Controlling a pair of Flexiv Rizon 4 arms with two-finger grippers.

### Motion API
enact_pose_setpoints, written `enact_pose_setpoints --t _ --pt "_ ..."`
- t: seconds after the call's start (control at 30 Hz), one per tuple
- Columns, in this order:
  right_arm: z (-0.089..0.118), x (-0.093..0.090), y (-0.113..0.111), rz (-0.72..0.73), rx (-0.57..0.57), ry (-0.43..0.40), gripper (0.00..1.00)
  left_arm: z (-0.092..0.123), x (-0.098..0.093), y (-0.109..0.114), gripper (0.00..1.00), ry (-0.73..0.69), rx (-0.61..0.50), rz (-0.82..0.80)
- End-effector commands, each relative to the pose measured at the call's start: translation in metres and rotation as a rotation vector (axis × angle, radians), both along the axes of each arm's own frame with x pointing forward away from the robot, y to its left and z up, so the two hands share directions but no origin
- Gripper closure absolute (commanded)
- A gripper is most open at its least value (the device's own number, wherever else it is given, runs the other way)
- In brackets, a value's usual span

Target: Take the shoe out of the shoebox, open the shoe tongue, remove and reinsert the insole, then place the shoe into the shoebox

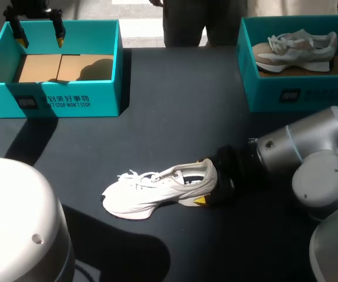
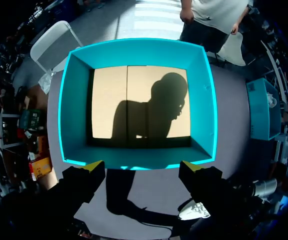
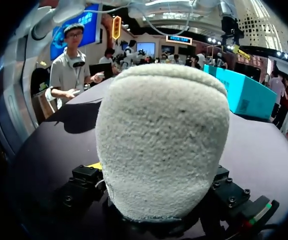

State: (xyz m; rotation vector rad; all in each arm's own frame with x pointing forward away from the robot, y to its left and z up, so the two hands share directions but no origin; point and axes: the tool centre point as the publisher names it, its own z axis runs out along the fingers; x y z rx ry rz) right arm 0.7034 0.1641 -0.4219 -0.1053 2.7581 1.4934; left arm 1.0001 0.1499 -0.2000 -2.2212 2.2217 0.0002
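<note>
Right gripper [image 1: 217, 183]: clenched on the heel of the white shoe [image 1: 157, 191], one finger on each side. In the right wrist view the fuzzy heel collar of the shoe [image 3: 161, 145] stands between the fingers and fills most of the picture; a single yellow tip [image 3: 95, 165] shows beside it. The right arm comes in low along the desk [image 1: 175, 106] from my right.

Shoe: out of any box, resting sole-down on the desk near the middle front, toe toward my left, laces loose over the tongue. I cannot tell from these views whether the insole is in place.

Left gripper [image 1: 40, 40]: released, fingers spread wide, holding nothing. It hangs over the left box [image 1: 63, 100]. In the left wrist view the gripper [image 2: 143, 170] looks straight down into this box [image 2: 74, 100]; the brown card floor shows, with the arm's shadow across it.

Left box: teal, lid off, at my far left, well apart from the shoe.

Right box [image 1: 298, 94]: teal, at my far right, with a beige shoe [image 1: 298, 50] lying inside
</note>
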Motion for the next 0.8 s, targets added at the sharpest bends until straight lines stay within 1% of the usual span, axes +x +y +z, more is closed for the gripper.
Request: enact_pose_setpoints --t 0.03,0.53,0.57,0.63,0.67,0.73,0.77,0.8 --pt "-0.005 -0.003 0.003 0.005 0.005 0.007 1.0 0.0 0.0 0.0 0.0 0.0 0.0 0.0" --pt "-0.005 -0.003 0.003 -0.009 -0.006 0.005 1.0 0.0 0.0 0.0 0.0 0.0 0.0 0.0" --pt "-0.005 -0.003 0.003 -0.009 -0.006 0.005 1.0 0.003 -0.009 -0.01 0.0 0.003 0.008 0.018" --pt "-0.005 -0.003 0.003 -0.009 -0.006 0.005 1.0 0.006 -0.021 -0.022 0.0 -0.015 0.003 0.047" --pt "-0.005 -0.003 0.003 -0.009 -0.006 0.005 1.0 0.007 -0.031 -0.033 0.0 -0.026 0.017 0.037" --pt "-0.005 -0.003 0.003 -0.009 -0.006 0.005 1.0 0.01 -0.046 -0.047 0.0 -0.043 0.004 0.037" --pt "-0.005 -0.003 0.003 -0.009 -0.006 0.005 1.0 0.011 -0.052 -0.052 0.0 -0.047 0.025 0.047" --pt "-0.005 -0.003 0.003 -0.009 -0.006 0.005 1.0 0.012 -0.06 -0.059 0.0 -0.059 0.009 0.066"
